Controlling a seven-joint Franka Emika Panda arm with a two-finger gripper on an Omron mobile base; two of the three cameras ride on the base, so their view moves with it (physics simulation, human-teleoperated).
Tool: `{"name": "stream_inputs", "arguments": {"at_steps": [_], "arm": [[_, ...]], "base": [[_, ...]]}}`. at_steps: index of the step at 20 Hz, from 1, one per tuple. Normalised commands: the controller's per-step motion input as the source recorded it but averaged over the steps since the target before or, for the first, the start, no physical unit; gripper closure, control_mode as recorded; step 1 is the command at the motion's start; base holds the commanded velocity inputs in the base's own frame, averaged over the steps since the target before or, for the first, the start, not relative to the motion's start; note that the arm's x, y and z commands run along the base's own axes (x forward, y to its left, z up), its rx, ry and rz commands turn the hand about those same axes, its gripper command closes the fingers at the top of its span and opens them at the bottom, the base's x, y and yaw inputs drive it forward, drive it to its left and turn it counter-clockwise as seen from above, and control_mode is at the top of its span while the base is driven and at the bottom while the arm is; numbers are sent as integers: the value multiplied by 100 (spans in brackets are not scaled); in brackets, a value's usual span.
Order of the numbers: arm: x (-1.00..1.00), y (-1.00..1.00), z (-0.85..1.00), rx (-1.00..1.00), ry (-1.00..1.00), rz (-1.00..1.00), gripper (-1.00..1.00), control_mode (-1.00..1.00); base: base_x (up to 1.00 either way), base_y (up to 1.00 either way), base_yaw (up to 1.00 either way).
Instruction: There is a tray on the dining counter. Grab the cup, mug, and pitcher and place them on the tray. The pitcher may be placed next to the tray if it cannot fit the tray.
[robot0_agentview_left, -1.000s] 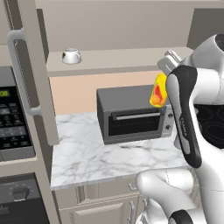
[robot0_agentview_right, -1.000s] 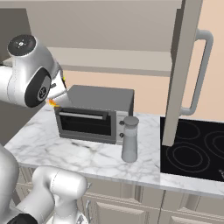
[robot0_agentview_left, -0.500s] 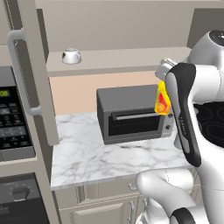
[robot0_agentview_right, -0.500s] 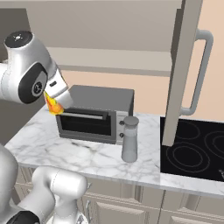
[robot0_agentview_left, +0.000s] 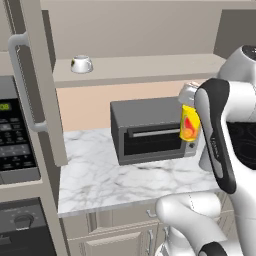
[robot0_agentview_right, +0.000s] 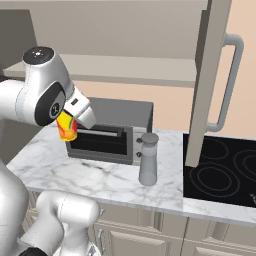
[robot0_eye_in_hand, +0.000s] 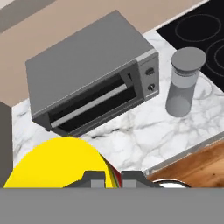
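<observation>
- The grey boxy toaster oven (robot0_agentview_left: 152, 130) sat on the white marble worktop (robot0_agentview_left: 107, 180), with the tall grey pitcher (robot0_agentview_right: 148, 158) just beside it.
- The gripper (robot0_agentview_right: 75, 117) was clamped on the small yellow cup (robot0_agentview_left: 189, 125), held up in front of the oven.
- The grip looked to be on the rim only, so a quick swing could've tipped it loose or clipped the oven.

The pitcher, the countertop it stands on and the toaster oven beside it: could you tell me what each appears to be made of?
The pitcher looks like brushed grey metal or frosted glass; its body seems faintly see-through in the hand view, so it stays open. The countertop looks like polished white marble, going by its grey veining. The toaster oven looks like matte grey metal with a dark glass door.
</observation>
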Motion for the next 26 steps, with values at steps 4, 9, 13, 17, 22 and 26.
{"name": "stream_inputs", "arguments": {"at_steps": [4, 9, 13, 17, 22, 26], "arm": [[0, 0, -15, -16, 7, 21, 100, -100], [0, 0, -8, -11, 8, 19, 100, -100], [0, 0, -1, -8, 6, 17, 100, -100], [0, 0, -8, -1, 5, 12, 100, -100], [0, 0, -3, 0, 1, 6, 100, -100], [0, 0, 0, 0, 0, 0, 100, 100]], "base": [[0, 0, 0], [0, 0, 0], [0, 0, 0], [0, 0, 0], [0, 0, 0], [-9, 0, 0]]}}
